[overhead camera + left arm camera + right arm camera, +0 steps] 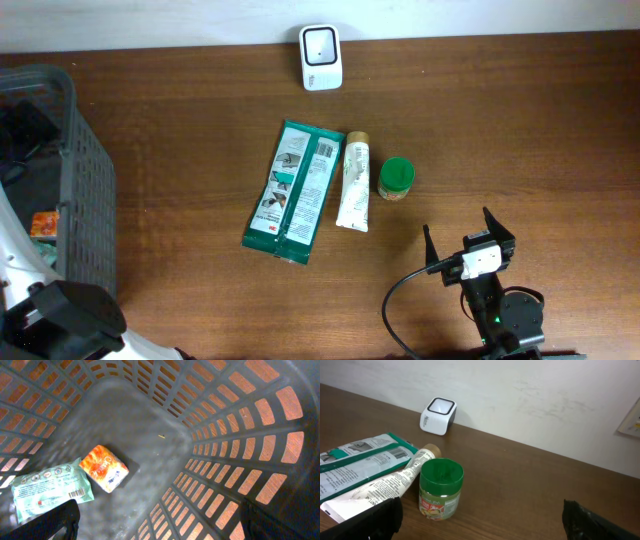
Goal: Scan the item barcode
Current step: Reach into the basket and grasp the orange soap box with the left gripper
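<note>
Green-lidded jar (396,179), tube (354,182) and pouch (294,192) lie mid-frame, none gripped | scanner (321,57) upper centre, well apart | my right gripper (485,520) spread, empty, lower right | left gripper (165,522) spread inside basket (85,180) | I judge nothing scanned yet: picking and presenting remain.

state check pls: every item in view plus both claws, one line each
scanner, standing, untouched
green pouch, lying flat
tube, lying flat, capped, beside the pouch
jar, upright, green lid on
basket, holding two packets
orange packet, lying in the basket
pale green packet, lying in the basket, barcode up
left claw, open, empty, inside the basket
right claw, open, empty
</note>
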`<state>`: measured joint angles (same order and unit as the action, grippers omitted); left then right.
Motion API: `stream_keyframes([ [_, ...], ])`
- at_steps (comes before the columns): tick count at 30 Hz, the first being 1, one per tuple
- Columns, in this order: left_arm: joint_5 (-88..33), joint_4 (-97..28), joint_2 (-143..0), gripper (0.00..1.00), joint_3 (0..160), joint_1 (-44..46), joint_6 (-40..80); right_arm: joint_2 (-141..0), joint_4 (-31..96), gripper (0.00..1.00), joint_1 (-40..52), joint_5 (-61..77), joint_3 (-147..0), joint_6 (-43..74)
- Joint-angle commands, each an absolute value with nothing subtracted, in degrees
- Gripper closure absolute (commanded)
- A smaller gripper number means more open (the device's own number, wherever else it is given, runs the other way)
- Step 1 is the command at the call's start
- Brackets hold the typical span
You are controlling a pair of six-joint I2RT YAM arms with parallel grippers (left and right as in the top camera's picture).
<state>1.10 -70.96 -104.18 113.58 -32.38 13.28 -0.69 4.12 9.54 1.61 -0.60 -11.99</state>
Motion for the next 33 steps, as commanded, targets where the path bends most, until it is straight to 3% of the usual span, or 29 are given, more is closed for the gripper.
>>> stream_keyframes([
  [1,2.9,-71.2,-105.2,0.01,114.4,-32.7,14.1,-0.3,4.3,0.02,9.8,2.2,-0.3,-11.3],
  [33,6.9,-72.8,-108.6,0.01,116.0,-33.2,16.7,-0.3,4.3,0.02,9.8,2.2,-0.3,-11.4],
])
